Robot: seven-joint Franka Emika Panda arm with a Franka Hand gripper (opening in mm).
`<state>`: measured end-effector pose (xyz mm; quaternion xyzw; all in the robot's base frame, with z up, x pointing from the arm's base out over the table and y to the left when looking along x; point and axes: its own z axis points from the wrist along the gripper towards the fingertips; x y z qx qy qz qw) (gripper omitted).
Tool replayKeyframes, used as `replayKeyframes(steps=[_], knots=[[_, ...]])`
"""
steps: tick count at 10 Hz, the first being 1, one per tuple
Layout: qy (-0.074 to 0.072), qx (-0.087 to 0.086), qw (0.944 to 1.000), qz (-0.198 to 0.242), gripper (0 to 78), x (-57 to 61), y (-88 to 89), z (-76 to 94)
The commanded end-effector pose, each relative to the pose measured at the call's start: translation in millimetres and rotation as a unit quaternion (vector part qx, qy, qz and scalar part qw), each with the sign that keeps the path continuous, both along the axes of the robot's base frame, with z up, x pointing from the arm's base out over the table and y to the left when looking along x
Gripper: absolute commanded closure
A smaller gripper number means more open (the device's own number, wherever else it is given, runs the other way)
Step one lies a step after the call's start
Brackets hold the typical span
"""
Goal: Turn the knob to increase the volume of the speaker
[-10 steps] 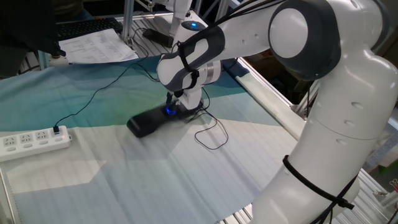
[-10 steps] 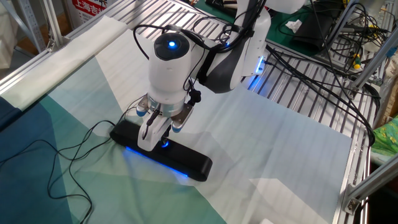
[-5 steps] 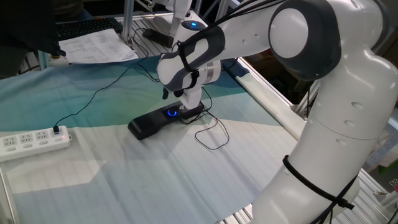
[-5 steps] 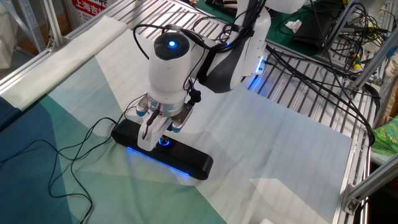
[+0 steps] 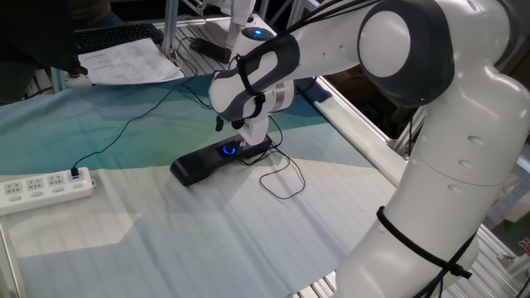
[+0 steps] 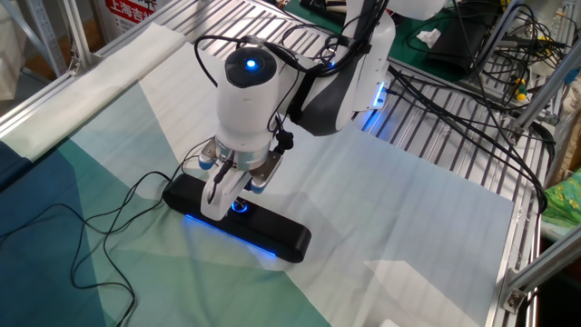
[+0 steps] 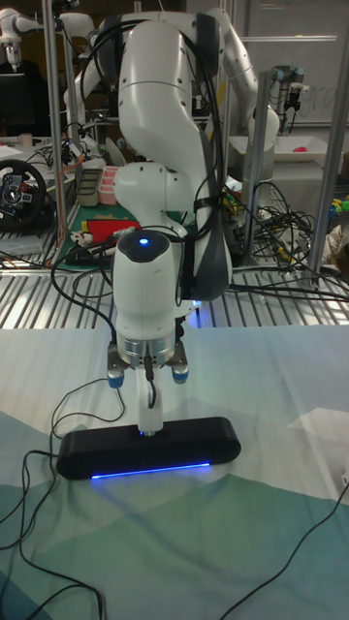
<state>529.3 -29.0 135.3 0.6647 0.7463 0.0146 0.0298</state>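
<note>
Black and slim, the speaker [image 5: 217, 160] lies flat near the middle of the cloth-covered table [image 5: 207, 240]. In one fixed view its long axis slants from lower left up to the right, under the arm; in the other fixed view the speaker [image 6: 238, 221] runs from centre left down toward lower centre. In the tall fixed view the speaker [image 7: 147, 451] lies level across the frame, a thin blue light strip along its front edge. The knob [image 5: 228, 150] sits on the speaker's top face, near the middle of its length, its blue ring facing straight up; in the other fixed view the knob [image 6: 239, 205] shows just beside the white fingers.

The gripper [image 6: 223, 202] points straight down over the knob, fingers close together; whether they are clamped on the knob or merely around it cannot be told. In the tall fixed view the gripper [image 7: 148, 418] reaches the speaker's top.

The cloth is pale, striped white with teal and blue panels. A thin black cable [image 5: 279, 176] loops on it at the speaker's right end. A white power strip [image 5: 43, 187] lies at the left edge of one fixed view, well apart from the speaker. Metal slatted racks [image 6: 445, 145] with tangled wires fill the upper right of the other fixed view. Papers [image 5: 132, 61] lie at upper left.
</note>
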Motion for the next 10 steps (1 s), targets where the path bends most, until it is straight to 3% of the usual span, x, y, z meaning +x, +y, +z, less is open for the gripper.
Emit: replayKeyframes(steps=[1,2,3,4,5,8,10], knots=[[0.033,-0.076,0.8894,0.450,0.1,-19.6,18.0,36.6],[0.033,-0.076,0.8837,0.461,0.1,-19.7,18.0,36.9],[0.035,-0.076,0.8708,0.484,0.1,-19.9,17.9,37.5],[0.035,-0.076,0.8707,0.485,0.1,-19.9,17.9,37.5],[0.037,-0.076,0.8537,0.514,0.1,-20.9,17.1,41.3],[0.038,-0.068,0.8259,0.558,0.1,-24.9,13.4,55.6],[0.035,-0.056,0.8111,0.581,0.1,-27.5,10.6,64.1]])
